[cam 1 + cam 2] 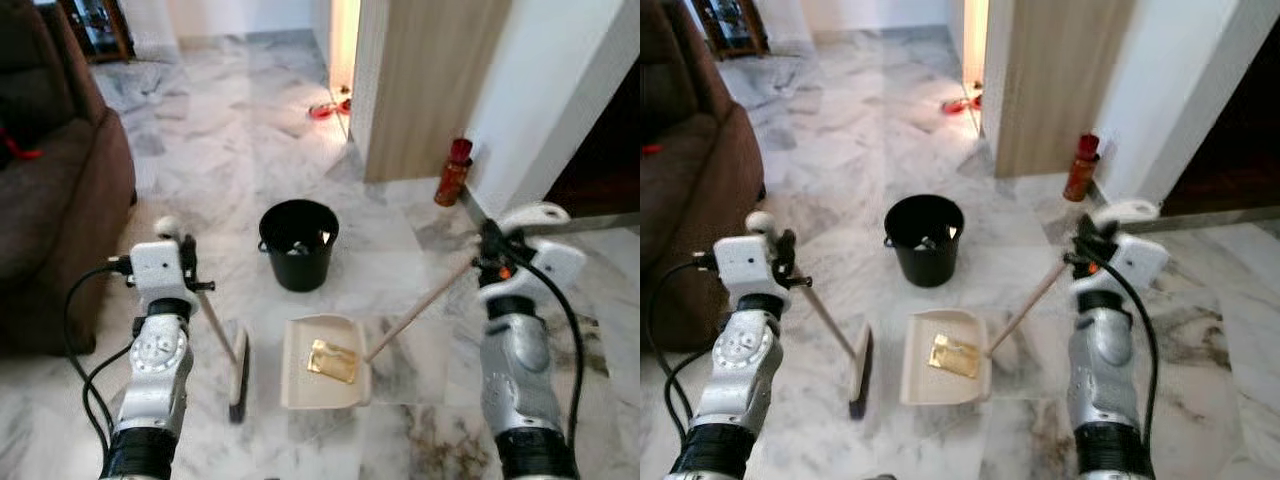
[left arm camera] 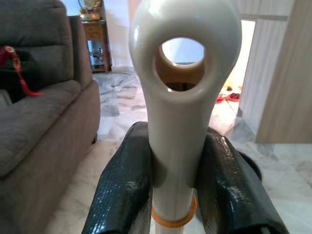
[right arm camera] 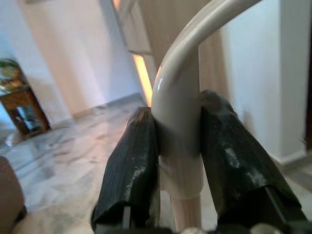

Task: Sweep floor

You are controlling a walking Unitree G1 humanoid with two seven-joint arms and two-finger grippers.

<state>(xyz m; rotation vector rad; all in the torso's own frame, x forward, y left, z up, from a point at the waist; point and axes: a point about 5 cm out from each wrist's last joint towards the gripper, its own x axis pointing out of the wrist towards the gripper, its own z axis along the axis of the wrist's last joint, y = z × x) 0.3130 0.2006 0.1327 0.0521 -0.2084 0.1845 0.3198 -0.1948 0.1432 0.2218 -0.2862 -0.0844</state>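
Fingers of the left gripper clamp the cream broom handle just below its eyelet, forearm held about level, broom head on the marble floor. Right gripper pinches the dustpan handle, forearm about level too. Dustpan lies between the arms holding a gold wrapper, black bucket just beyond.

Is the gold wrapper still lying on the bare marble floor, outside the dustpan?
No, the crumpled gold wrapper lies inside the cream plastic dustpan, in front of the black round bucket.
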